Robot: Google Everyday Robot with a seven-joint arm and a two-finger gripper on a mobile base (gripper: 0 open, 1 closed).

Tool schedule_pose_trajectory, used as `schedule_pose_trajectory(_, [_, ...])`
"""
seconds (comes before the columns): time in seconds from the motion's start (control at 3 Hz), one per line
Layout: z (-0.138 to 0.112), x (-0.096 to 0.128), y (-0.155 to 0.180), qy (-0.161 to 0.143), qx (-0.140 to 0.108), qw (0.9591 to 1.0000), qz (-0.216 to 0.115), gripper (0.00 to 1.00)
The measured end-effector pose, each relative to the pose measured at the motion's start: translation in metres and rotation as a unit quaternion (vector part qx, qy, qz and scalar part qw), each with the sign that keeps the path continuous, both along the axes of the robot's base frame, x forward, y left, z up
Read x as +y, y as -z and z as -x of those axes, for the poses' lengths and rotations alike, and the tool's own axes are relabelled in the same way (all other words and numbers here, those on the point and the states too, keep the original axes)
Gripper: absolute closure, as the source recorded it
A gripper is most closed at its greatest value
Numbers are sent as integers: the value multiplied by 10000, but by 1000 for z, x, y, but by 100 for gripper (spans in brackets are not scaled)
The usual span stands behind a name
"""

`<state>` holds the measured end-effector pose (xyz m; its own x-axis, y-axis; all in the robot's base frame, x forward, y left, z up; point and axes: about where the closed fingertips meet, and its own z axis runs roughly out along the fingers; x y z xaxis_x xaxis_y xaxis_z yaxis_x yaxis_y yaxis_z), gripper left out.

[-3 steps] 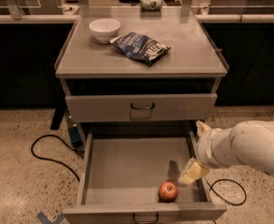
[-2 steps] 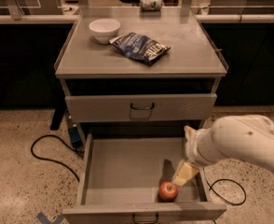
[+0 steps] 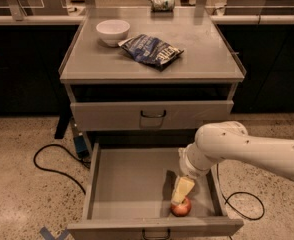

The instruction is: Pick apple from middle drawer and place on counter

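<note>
Dim, warm overhead light; the end effector (image 3: pixel 181 193), just above the apple (image 3: pixel 181 208), casts a soft shadow leftward on the middle drawer (image 3: pixel 127 184) floor.

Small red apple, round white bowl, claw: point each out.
Small round red apple (image 3: pixel 182 209): camera view, front skin.
Round white bowl (image 3: pixel 113 38): camera view, outer wall.
Yellowish claw (image 3: pixel 178 199): camera view, tip, just above apple.

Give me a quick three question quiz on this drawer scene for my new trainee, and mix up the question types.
1. True or false: the apple lies on the counter.
2. Where is the gripper? A: above the counter. B: inside the open middle drawer, just over the apple. C: down by the floor, outside the drawer.
3. Fill in: on the counter, beside the white bowl, lies a dark blue ___.
Key: 1 false, it sits in the drawer near its front wall. 2 B. 3 snack bag.
</note>
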<state>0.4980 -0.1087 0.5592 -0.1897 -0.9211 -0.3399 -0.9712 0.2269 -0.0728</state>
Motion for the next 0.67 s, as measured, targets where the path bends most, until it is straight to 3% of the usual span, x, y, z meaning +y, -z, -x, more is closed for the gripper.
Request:
schedule_pose_trajectory(0.33, [0,-1,0,5,-4,10000,1,0])
schedule_pose_trajectory(0.67, [5,-2,34,220,286,9992,-186,0])
